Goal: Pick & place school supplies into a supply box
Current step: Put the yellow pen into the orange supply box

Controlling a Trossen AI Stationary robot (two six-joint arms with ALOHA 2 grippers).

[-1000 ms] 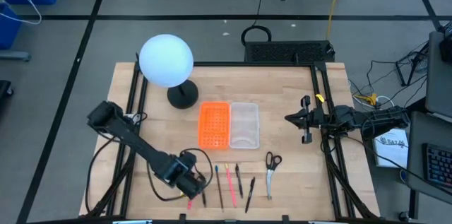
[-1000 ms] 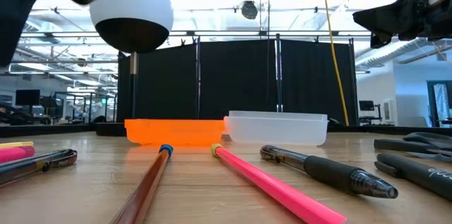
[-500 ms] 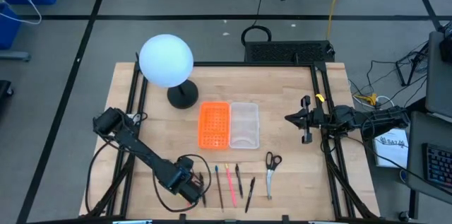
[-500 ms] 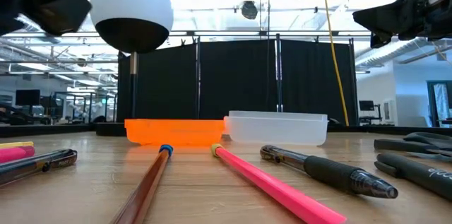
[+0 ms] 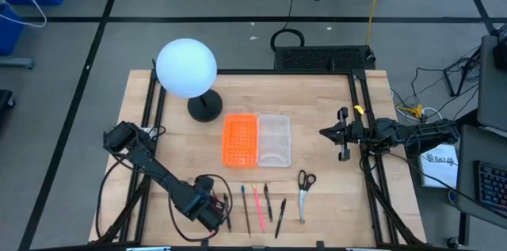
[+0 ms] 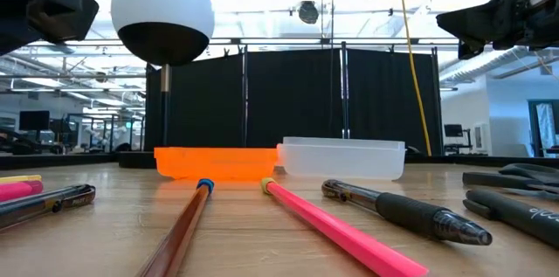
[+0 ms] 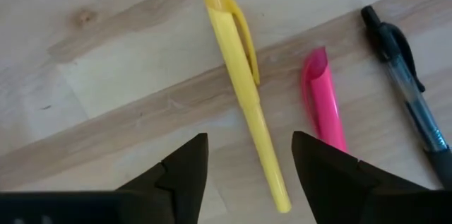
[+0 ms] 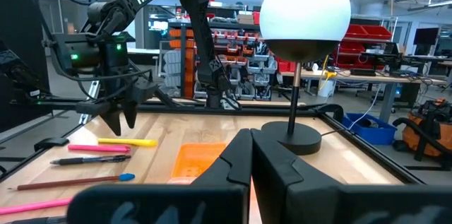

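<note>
Left end effector hovers open over the yellow pen (nothing held), pink pen beside it; right end effector waits closed, empty.

Clear-barrelled pen and pink pen cut off by the left wrist view's edge

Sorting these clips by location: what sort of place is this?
Probably a robotics lab or workshop: a wooden table in a black frame, storage shelves behind, exposed ceiling trusses.
</note>
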